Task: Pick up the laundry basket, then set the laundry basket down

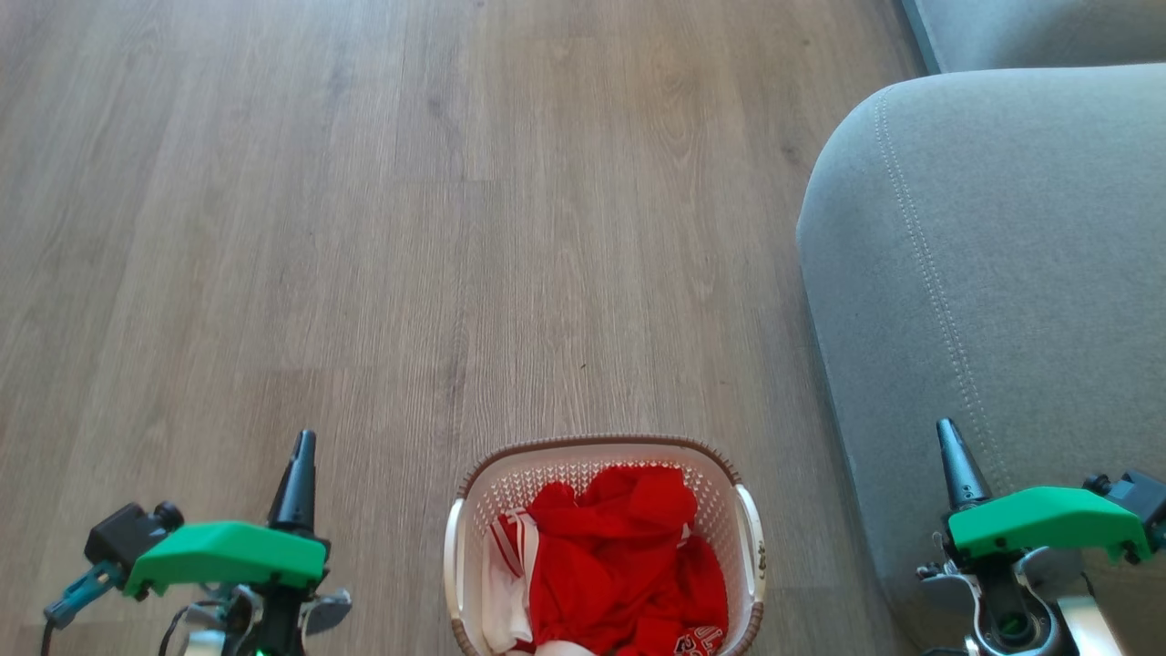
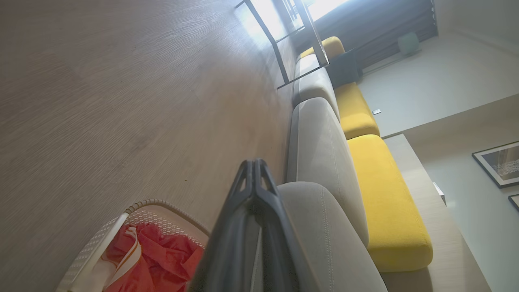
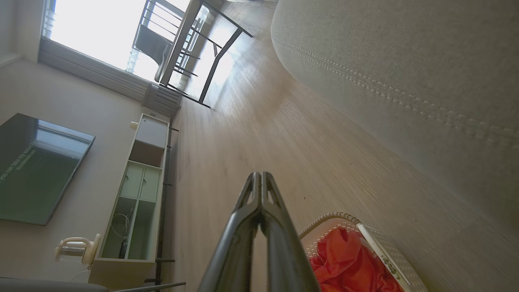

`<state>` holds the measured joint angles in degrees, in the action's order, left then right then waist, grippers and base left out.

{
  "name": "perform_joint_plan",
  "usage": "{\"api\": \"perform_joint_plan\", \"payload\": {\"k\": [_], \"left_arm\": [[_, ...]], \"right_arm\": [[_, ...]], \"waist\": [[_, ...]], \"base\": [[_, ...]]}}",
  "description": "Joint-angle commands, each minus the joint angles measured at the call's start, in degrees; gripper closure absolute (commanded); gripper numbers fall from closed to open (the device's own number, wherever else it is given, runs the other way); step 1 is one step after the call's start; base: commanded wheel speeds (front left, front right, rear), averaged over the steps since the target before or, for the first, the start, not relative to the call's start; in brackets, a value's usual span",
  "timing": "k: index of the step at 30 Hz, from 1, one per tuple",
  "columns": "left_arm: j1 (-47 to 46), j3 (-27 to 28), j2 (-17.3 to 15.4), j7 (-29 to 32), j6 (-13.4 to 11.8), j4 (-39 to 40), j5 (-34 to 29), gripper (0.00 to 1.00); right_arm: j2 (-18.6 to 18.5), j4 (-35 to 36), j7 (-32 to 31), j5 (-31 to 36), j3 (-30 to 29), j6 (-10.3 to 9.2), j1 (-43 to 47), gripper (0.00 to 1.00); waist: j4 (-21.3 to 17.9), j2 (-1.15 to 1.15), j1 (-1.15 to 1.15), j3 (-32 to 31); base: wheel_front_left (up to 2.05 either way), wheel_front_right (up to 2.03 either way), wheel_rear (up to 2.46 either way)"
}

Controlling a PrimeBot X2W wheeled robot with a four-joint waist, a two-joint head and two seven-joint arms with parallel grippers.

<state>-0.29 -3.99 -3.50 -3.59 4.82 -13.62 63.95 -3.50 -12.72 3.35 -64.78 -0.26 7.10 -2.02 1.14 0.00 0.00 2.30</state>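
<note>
Laundry basket (image 1: 583,466) sits upright on the wood floor (image 1: 364,228), bottom centre of the head view; its near end is cut off by the frame edge; brown woven-look rim, cream perforated walls, one white handle (image 1: 752,538) on its right side and another on its left.

Inside the basket: crumpled red clothes (image 1: 619,556) fill most of it; a white garment with red stripes (image 1: 506,583) lies against its left wall.

Left end effector (image 1: 302,446): left of the basket, well apart from it, floor showing between; fingers pressed together into one dark spike; nothing held; green housing (image 1: 228,551) behind the fingers. The left wrist view confirms this: tips meet, and the basket's corner shows low and to the side of them, no contact.

Right end effector (image 1: 949,437): right of the basket, also apart from it, seen against the grey sofa (image 1: 1002,273); fingers fully together; empty. The right wrist view agrees: tips touching, with the basket rim and red cloth off to one side of them.

Sofa: right of the basket, near it, a strip of floor between them; not touching.

Height of either end effector above the basket rim: can't tell.

Neither handle is touched; the basket is not lifted.
</note>
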Motion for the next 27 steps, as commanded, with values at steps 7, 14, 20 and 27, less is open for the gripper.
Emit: {"api": "perform_joint_plan", "payload": {"k": [7, 14, 20, 27], "left_arm": [[-3.8, 2.7, -1.0, 1.4, 0.8, 1.3, 5.0, 1.00], [-4.1, 3.7, -1.0, 2.6, 1.1, 1.0, 9.3, 1.00], [-4.4, 4.5, -1.0, 3.6, 1.4, 0.8, 13.0, 1.00], [-4.7, 5.5, -1.0, 4.8, 1.7, 0.5, 17.2, 1.00]], "right_arm": [[-0.9, 1.2, -1.3, -4.9, -0.3, 0.26, -2.8, 1.00], [-0.9, 0.8, -2.5, -9.0, -1.0, 0.28, -3.0, 1.00], [-0.9, 0.4, -3.5, -12.6, -1.5, 0.30, -3.2, 1.00], [-0.9, 0.0, -4.7, -16.7, -2.2, 0.32, -3.4, 1.00]], "waist": [[-0.2, 0.00, 0.00, -0.3], [-0.3, 0.00, 0.00, -0.6], [-0.5, 0.00, 0.00, -0.9], [-0.6, 0.00, 0.00, -1.2]], "base": [[0.00, 0.00, 0.00], [0.00, 0.00, 0.00], [0.00, 0.00, 0.00], [0.00, 0.00, 0.00]]}}
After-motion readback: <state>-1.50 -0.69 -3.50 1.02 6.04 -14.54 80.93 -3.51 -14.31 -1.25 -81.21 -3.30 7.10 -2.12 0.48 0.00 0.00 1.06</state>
